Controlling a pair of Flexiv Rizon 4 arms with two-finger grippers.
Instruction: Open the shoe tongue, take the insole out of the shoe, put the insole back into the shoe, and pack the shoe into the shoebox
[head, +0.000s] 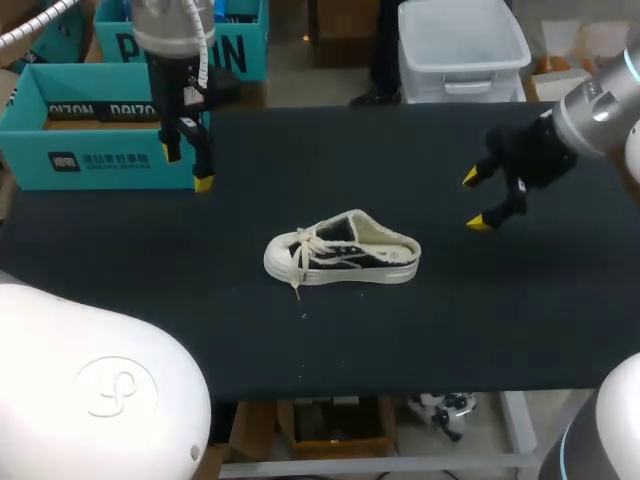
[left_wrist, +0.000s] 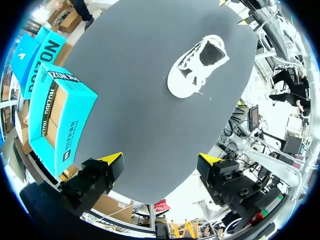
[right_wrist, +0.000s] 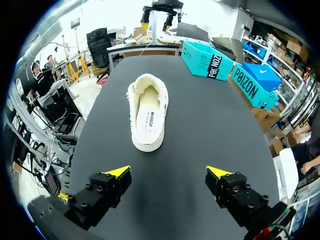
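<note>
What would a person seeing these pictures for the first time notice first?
The pale shoe lies alone in the middle of the dark table. A turquoise shoebox stands at its far left edge, and the left gripper and right gripper hang open, apart from the shoe.

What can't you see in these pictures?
- Insole: in the right wrist view, its front end is hidden under the upper of the shoe.
- Shoebox: in the head view, its front wall hides the floor inside, and the picture's edge cuts off its left corner.
- The shoe's far side: in the head view, the shoe itself hides it.
</note>
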